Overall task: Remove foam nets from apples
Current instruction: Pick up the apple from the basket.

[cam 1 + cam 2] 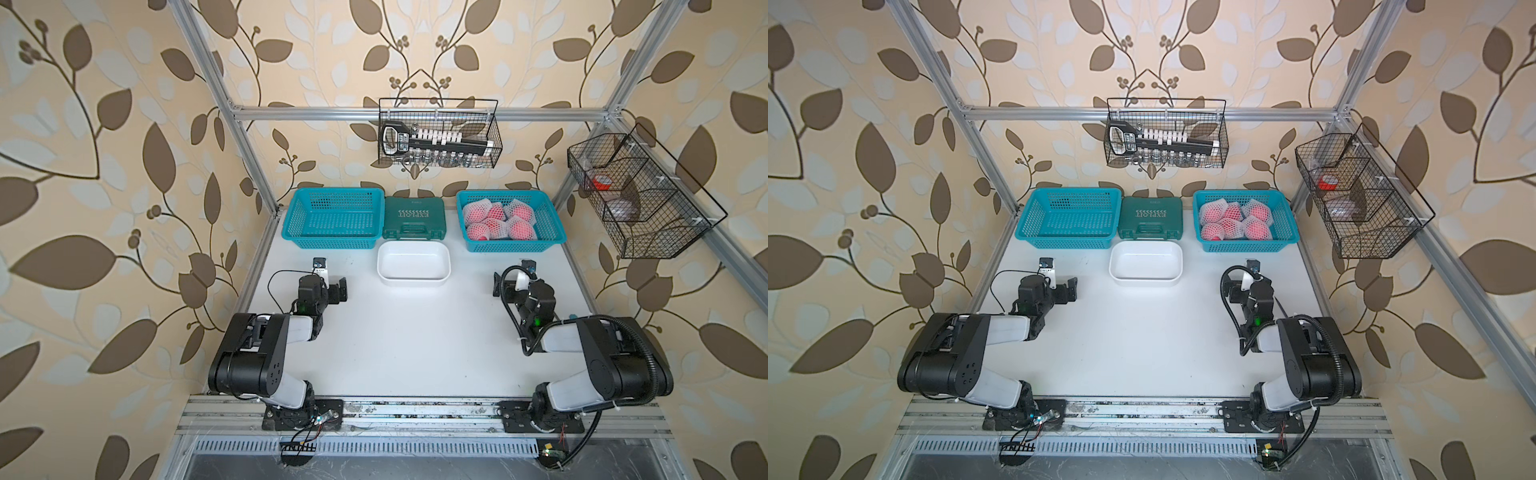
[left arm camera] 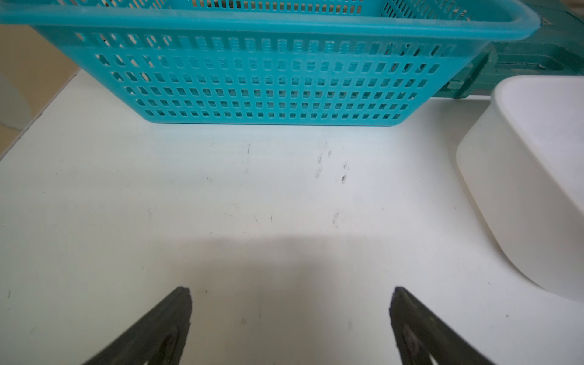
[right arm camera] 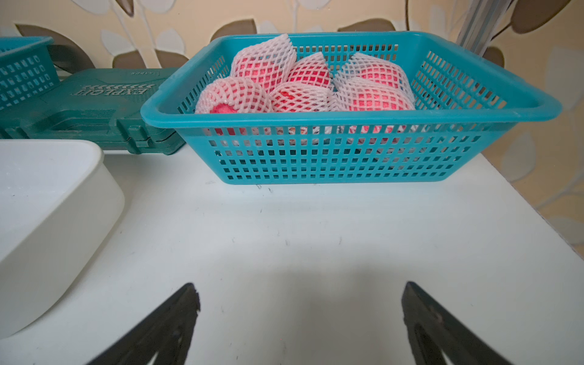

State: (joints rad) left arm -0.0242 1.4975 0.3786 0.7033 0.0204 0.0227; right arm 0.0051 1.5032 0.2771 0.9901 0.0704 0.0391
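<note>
foam nets all on apples, piled in right-side teal basket. look soft, light, stretchy; i'd pinch a loose frilled end, not fruit. both arms' jaws wide, empty, over tabletop.

Apples in right basket, tub before case

Leaf-patterned booth
Beige wallpaper with brown leaves surrounds an aluminium frame and white tabletop; dark surface in front, possibly floor.
</note>
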